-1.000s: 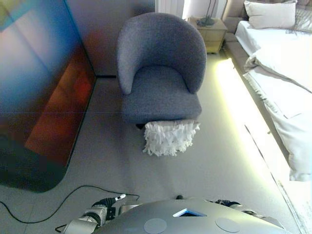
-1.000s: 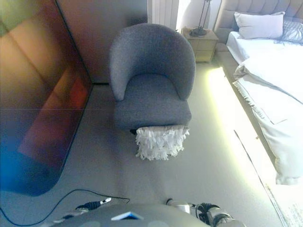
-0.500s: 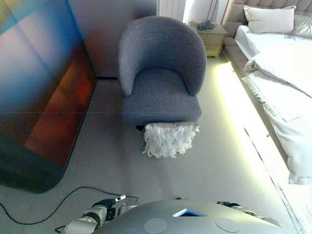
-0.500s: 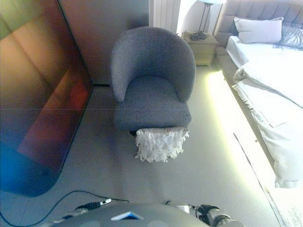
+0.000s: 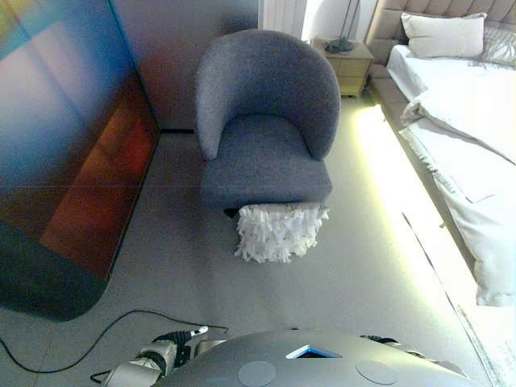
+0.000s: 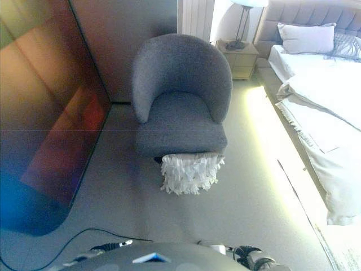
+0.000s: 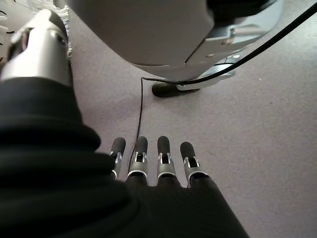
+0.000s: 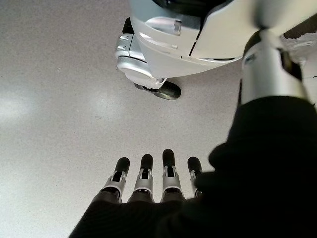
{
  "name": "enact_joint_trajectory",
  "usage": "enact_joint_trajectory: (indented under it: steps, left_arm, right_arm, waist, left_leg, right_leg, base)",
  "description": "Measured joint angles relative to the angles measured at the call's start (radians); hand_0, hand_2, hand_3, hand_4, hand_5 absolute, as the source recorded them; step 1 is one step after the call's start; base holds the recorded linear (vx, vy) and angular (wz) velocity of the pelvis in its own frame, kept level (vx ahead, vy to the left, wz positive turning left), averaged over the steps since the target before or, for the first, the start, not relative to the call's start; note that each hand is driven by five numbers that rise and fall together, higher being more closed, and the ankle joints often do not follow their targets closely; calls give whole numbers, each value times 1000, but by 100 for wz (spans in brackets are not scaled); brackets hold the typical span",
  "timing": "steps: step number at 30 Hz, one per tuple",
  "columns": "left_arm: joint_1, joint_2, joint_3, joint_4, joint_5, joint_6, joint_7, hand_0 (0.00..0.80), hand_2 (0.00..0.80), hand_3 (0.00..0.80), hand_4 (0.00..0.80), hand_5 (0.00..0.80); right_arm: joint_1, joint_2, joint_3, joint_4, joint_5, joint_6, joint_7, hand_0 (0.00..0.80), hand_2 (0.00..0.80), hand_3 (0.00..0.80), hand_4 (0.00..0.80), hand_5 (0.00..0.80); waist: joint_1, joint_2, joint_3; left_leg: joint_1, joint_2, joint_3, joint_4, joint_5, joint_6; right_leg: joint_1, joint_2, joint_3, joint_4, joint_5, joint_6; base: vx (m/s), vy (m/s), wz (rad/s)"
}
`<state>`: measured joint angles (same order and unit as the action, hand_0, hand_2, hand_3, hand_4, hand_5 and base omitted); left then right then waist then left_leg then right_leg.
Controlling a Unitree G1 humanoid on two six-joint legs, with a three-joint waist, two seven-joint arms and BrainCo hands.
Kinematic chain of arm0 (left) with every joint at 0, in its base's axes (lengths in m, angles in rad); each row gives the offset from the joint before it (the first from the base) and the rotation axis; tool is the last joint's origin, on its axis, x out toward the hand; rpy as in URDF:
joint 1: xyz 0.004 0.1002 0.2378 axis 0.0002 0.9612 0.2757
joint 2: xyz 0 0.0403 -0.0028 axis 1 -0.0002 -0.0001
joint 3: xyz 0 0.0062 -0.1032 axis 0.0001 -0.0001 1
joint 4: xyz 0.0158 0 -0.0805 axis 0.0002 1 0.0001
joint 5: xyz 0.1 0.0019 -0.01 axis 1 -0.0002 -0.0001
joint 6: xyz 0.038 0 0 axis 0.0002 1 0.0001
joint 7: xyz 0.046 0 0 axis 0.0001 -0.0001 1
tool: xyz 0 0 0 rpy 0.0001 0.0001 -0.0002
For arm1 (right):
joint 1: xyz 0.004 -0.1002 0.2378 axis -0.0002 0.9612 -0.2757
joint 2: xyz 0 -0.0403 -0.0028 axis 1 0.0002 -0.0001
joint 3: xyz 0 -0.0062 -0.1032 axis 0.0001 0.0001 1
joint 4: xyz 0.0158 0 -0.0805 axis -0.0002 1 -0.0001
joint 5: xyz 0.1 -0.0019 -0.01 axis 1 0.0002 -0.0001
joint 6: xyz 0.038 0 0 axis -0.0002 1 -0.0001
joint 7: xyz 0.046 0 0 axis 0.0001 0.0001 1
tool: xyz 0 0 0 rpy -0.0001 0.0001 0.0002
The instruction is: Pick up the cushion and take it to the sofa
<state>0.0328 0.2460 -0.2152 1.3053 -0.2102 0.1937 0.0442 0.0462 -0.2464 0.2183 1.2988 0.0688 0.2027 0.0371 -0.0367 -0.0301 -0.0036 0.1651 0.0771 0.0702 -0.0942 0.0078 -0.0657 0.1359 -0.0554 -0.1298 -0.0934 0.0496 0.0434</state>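
A white fringed cushion [image 5: 278,232] stands on the grey floor, leaning against the front of a grey armchair [image 5: 266,121]. It also shows in the right eye view [image 6: 190,172]. Both hands hang low at my sides, well short of the cushion. My left hand [image 7: 163,166] is open and empty, its fingers straight over the floor. My right hand [image 8: 156,176] is open and empty too, its fingers straight over the floor.
A dark glossy panel [image 5: 64,161] lines the left side. A bed with white covers [image 5: 468,121] and a pillow [image 5: 443,34] runs along the right. A small nightstand [image 5: 351,63] stands behind the armchair. Open floor [image 5: 363,266] lies between me and the cushion.
The whole picture has shifted slightly, so the camera has moved. The cushion, the armchair and both hands have not visibly moved.
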Motion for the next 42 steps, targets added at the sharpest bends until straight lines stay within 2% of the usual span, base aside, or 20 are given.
enact_joint_trajectory:
  steps: [5, 7, 9, 10, 13, 14, 15, 16, 17, 20, 23, 25, 28, 30, 31, 32, 35, 37, 39, 42]
  left_arm:
    - [-5, -1, 2, 5, -1, 0, 19, 0, 0, 0, 0, 0]
    - [-29, -1, 18, 18, -14, -33, 29, 0, 0, 0, 0, 0]
    - [-82, 7, 49, 9, -62, -50, 30, 0, 0, 0, 0, 0]
    - [-83, 1, 49, 8, -74, -51, 28, 0, 0, 0, 0, 0]
    - [-72, -14, 50, 18, -90, -48, 36, 0, 0, 0, 0, 0]
    - [-72, -25, 51, 21, -93, -42, 39, 0, 0, 0, 0, 0]
    - [-69, -42, 51, 26, -101, -36, 41, 0, 0, 0, 0, 0]
    - [-81, -30, 52, 16, -102, -35, 44, 0, 0, 0, 0, 0]
    - [-74, -8, 53, 6, -108, -31, 41, 0, 0, 0, 0, 0]
    - [-52, -5, 53, 14, -109, -21, 31, 0, 0, 0, 0, 0]
    - [-30, -11, 49, 36, -109, -16, 19, 0, 0, 0, 0, 0]
    - [-31, -9, 50, 62, -108, -12, 18, 0, 0, 0, 0, 0]
    - [-30, -11, 58, 78, -108, -7, 19, 0, 0, 0, 0, 0]
    - [-21, -13, 104, 81, -107, -5, 24, 0, 0, 0, 0, 0]
    - [-14, -5, 127, 71, -104, -10, 23, 0, 0, 0, 0, 0]
    - [-8, 17, 138, 58, -96, -23, 20, 0, 0, 0, 0, 0]
    - [-18, 64, 123, 6, -86, -57, 1, 0, 0, 0, 0, 0]
    - [-40, 77, 102, -11, -84, -58, -10, 0, 0, 0, 0, 0]
    - [-64, 81, 78, -16, -87, -54, -24, 0, 0, 0, 0, 0]
    - [-83, 63, 66, -32, -121, -59, -26, 0, 0, 0, 0, 0]
  right_arm:
    - [-9, 0, 1, -2, 0, -1, 10, 0, 0, 0, 0, 0]
    - [-46, 5, 1, 0, 0, 2, 12, 0, 0, 0, 0, 0]
    - [-98, 0, 10, 11, 0, 20, 12, 0, 0, 0, 0, 0]
    - [-104, -6, 16, 20, 0, 24, 12, 0, 0, 0, 0, 0]
    - [-108, -14, 30, 38, 0, 20, 20, 0, 0, 0, 0, 0]
    - [-110, -19, 31, 50, -1, 19, 20, 0, 0, 0, 0, 0]
    - [-125, -35, 24, 74, -1, 22, 21, 0, 0, 0, 0, 0]
    - [-126, -20, 23, 79, -6, 21, 19, 0, 0, 0, 0, 0]
    - [-121, 1, 19, 85, -9, 21, 13, 0, 0, 0, 0, 0]
    - [-121, -10, 24, 84, -50, 11, 19, 0, 0, 0, 0, 0]
    - [-123, -10, 24, 84, -77, 6, 27, 0, 0, 0, 0, 0]
    - [-125, 3, 24, 92, -78, 3, 39, 0, 0, 0, 0, 0]
    - [-125, 12, 23, 101, -77, 9, 43, 0, 0, 0, 0, 0]
    - [-121, 18, 21, 121, -73, 18, 42, 0, 0, 0, 0, 0]
    - [-132, 30, 0, 123, -63, 18, 42, 0, 0, 0, 0, 0]
    - [-136, 48, -16, 109, -45, 18, 40, 0, 0, 0, 0, 0]
    - [-112, 58, -17, 76, -40, 14, 43, 0, 0, 0, 0, 0]
    - [-120, 55, -10, 39, -23, -9, 37, 0, 0, 0, 0, 0]
    - [-129, 47, -10, -1, -17, -38, 28, 0, 0, 0, 0, 0]
    - [-143, 30, 8, -19, -17, -58, 8, 0, 0, 0, 0, 0]
  waist:
    - [6, -2, 7]
    - [29, -21, 53]
    - [50, -44, 117]
    - [58, -42, 130]
    - [55, -38, 143]
    - [56, -10, 147]
    - [56, 66, 159]
    - [54, 60, 186]
    - [59, 25, 195]
    - [103, -8, 182]
    - [134, 12, 174]
    - [161, 16, 166]
    - [168, -17, 151]
    - [174, -40, 139]
    - [171, -40, 149]
    - [166, -48, 145]
    - [174, -99, 104]
    - [172, -97, 92]
    - [148, -68, 79]
    - [127, -3, 72]
  left_leg:
    - [-41, 26, 6, 88, -21, -26]
    - [-166, 32, 7, 325, -53, -42]
    - [-323, 42, -22, 621, -4, -49]
    - [-357, 37, -24, 669, 1, -47]
    - [-328, -27, 46, 490, -8, -44]
    - [-314, -33, 59, 403, -11, -35]
    - [-292, 6, 58, 298, -36, -49]
    - [-286, -1, 45, 289, 41, 31]
    - [-263, -15, 36, 272, 26, 10]
    - [-278, -55, 31, 158, 27, 1]
    - [-300, -33, -22, 48, 22, -14]
    - [-338, -8, -21, 80, 36, -49]
    - [-350, -57, -15, 148, 62, -35]
    - [-316, -111, 7, 196, 88, 27]
    - [-303, -119, 12, 231, 81, 87]
    - [-299, -131, 18, 272, 35, 113]
    - [-297, -170, 51, 331, -57, 149]
    - [-274, -178, 64, 302, -62, 167]
    - [-236, -168, 69, 240, -55, 184]
    - [-175, -146, 44, 139, -27, 184]
  right_leg:
    - [-12, 21, 19, 14, -21, -24]
    - [-66, 36, 36, 91, -48, -46]
    - [-102, 33, 60, 171, -79, -78]
    - [-98, 31, 70, 172, -78, -88]
    - [-78, 17, 69, 120, -77, -96]
    - [-42, 46, 69, 79, -83, -85]
    - [-68, 109, 60, 219, -128, -118]
    - [-66, 115, 64, 308, -216, -117]
    - [-47, 114, 92, 296, -221, -120]
    - [-28, 115, 162, 250, -205, -133]
    - [1, 141, 191, 253, -233, -136]
    - [5, 137, 212, 292, -287, -137]
    - [48, 58, 255, 299, -360, -105]
    - [92, -8, 249, 335, -395, -70]
    - [65, -14, 231, 504, -402, -12]
    - [45, -18, 217, 675, -427, 39]
    - [-15, -46, 201, 919, -363, 113]
    - [-56, -47, 196, 909, -321, 124]
    - [-103, -45, 154, 838, -347, 100]
    - [-221, -51, 40, 663, -365, 89]
  base:
    - [-40, -248, 4]
    - [-53, -203, -6]
    - [83, -110, -11]
    - [219, -67, -4]
    - [329, -9, -11]
    - [532, 30, -11]
    - [547, 22, 9]
    - [556, 11, 6]
    - [616, -3, 12]
    - [605, -25, 0]
    - [806, 11, -6]
    - [919, 104, -24]
    - [971, 176, -25]
    - [903, 159, -67]
    - [663, 110, -60]
    - [861, 123, -48]
    - [638, 101, -42]
    - [465, 95, -40]
    - [384, 72, -27]
    - [351, 9, -44]
